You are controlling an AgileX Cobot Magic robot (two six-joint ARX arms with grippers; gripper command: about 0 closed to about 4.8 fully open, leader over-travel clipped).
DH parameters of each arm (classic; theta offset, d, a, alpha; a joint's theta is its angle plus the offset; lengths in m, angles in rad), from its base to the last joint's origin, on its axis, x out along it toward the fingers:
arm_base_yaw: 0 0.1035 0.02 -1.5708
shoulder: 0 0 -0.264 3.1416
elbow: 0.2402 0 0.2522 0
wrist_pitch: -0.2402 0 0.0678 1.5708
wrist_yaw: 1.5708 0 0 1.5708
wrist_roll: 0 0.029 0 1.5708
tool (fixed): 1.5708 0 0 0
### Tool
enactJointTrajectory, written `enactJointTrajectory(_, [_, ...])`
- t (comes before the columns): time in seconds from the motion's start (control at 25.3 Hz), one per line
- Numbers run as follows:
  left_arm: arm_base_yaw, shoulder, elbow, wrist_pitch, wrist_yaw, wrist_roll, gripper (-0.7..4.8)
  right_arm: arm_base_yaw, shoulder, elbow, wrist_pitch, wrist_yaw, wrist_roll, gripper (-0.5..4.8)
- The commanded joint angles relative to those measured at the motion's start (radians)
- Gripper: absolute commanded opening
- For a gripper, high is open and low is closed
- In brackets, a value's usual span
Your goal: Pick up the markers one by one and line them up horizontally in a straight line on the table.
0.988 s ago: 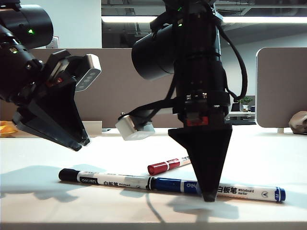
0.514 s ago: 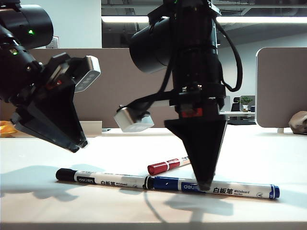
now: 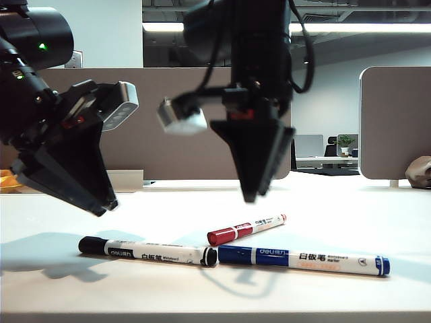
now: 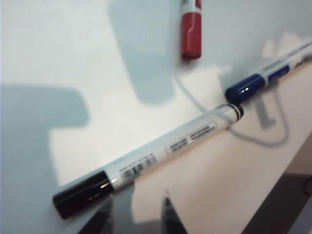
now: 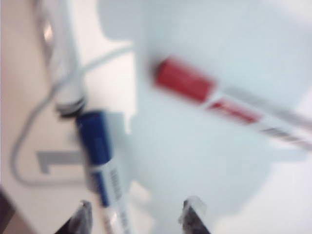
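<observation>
Three markers lie on the white table (image 3: 350, 215). The black-capped marker (image 3: 145, 252) and the blue-capped marker (image 3: 303, 259) lie nearly end to end near the front edge. The shorter red-capped marker (image 3: 246, 229) lies slanted just behind where they meet. My left gripper (image 3: 101, 202) hangs open above the black cap; in the left wrist view it (image 4: 138, 214) is empty, beside the black marker (image 4: 146, 158). My right gripper (image 3: 250, 195) is open and raised above the red marker. The blurred right wrist view shows it (image 5: 138, 214) over the blue marker (image 5: 100, 161), with the red marker (image 5: 195, 87) beyond.
Brown-grey divider panels (image 3: 168, 121) stand behind the table, and a light grey panel (image 3: 394, 121) at the back right. A grey lump (image 3: 421, 171) sits at the far right edge and a yellow item (image 3: 8, 180) at the far left. The table's front edge runs close below the markers.
My right gripper has lifted off the blue marker and swung up and left. The blue marker has shifted slightly and stays on the table. The left gripper has barely moved.
</observation>
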Motion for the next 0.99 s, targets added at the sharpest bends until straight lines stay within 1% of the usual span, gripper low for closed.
enactJointTrajectory(0.04, [0.035, -0.009, 0.005, -0.008, 0.003, -0.013, 1.26, -0.039, -0.006, 0.05, 0.061, 0.021, 0.066, 2.38])
enactJointTrajectory(0.12, [0.067, -0.02, 0.005, -0.009, 0.003, -0.024, 1.26, -0.074, -0.006, 0.065, 0.079, 0.017, 0.11, 2.29])
enactJointTrajectory(0.2, [0.077, -0.032, 0.005, -0.011, 0.005, -0.038, 1.26, -0.113, 0.002, 0.065, 0.076, 0.01, 0.113, 2.08])
enactJointTrajectory(0.4, [0.076, -0.033, 0.005, -0.023, 0.005, -0.038, 1.26, -0.149, 0.045, 0.065, 0.059, 0.01, 0.113, 2.07])
enactJointTrajectory(0.63, [0.077, -0.033, 0.005, -0.031, -0.006, -0.038, 1.25, -0.145, 0.094, 0.065, 0.063, 0.009, 0.113, 2.08])
enactJointTrajectory(0.99, [0.076, -0.033, 0.004, -0.037, -0.006, -0.038, 1.26, -0.145, 0.096, 0.065, 0.055, 0.007, 0.117, 2.08])
